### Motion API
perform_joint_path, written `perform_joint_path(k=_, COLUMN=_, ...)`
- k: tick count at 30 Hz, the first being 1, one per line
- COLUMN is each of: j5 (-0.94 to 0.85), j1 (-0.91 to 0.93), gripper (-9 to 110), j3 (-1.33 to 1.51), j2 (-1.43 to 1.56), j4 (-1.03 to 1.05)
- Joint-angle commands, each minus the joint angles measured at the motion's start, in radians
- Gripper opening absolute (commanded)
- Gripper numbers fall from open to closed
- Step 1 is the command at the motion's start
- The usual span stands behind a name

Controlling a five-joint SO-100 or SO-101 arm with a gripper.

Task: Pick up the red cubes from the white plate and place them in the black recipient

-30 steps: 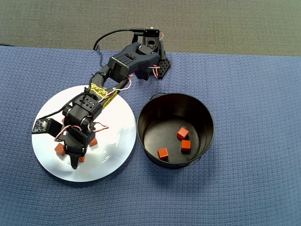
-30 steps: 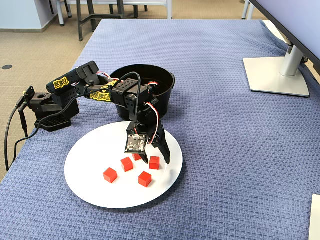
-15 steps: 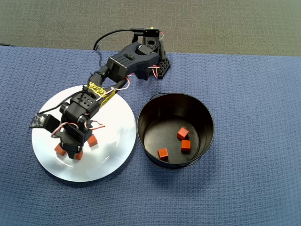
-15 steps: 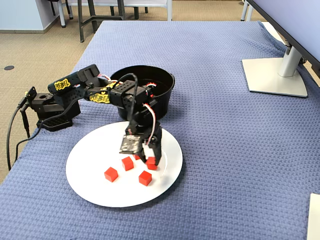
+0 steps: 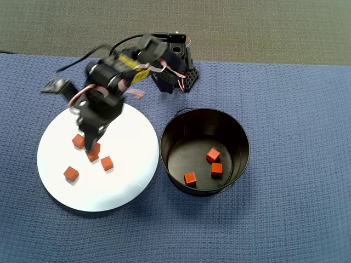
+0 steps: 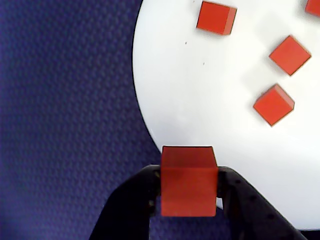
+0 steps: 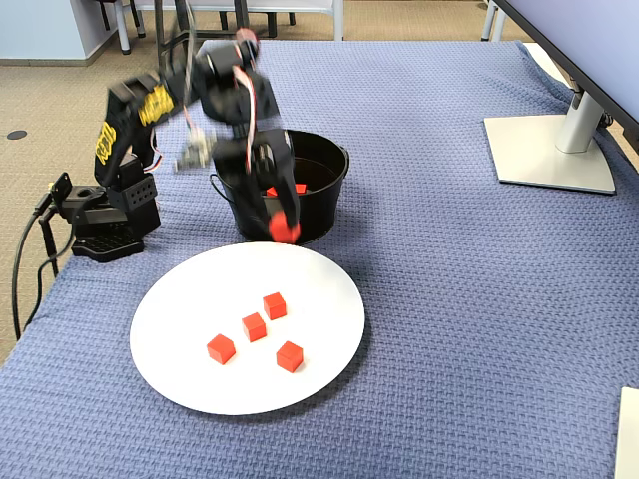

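Observation:
My gripper [image 6: 189, 192] is shut on one red cube [image 6: 188, 175], held between both black fingers over the rim of the white plate [image 6: 200, 100]. In the fixed view the gripper [image 7: 283, 232] holds this cube [image 7: 285, 232] above the plate's far edge, in front of the black recipient [image 7: 324, 205]. Several more red cubes lie on the plate [image 7: 180, 379], for example one at the near side [image 7: 290, 355]. In the overhead view the gripper [image 5: 91, 139] is over the plate [image 5: 126, 183]. The recipient [image 5: 242, 137] holds three red cubes, one near its middle [image 5: 213, 155].
Blue woven cloth [image 5: 296, 219] covers the table. The arm's base [image 7: 105, 225] stands left of the plate in the fixed view, with a cable trailing off the edge. A monitor stand [image 7: 549, 150] sits at the far right.

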Motion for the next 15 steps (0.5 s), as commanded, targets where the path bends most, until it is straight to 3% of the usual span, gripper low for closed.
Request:
perform_joint_path(k=1, j5=0.032, j1=-0.112, gripper=0, j3=0.21, j2=0.305, j4=-0.012)
perform_joint_path(k=14, j5=0.187, j1=-0.584, gripper=0, j3=0.917, j2=0.851, j4=-0.229)
perform_joint_path(k=15, j5=0.189, j1=-0.617, gripper=6, j3=0.96, j2=0.873, j4=-0.242)
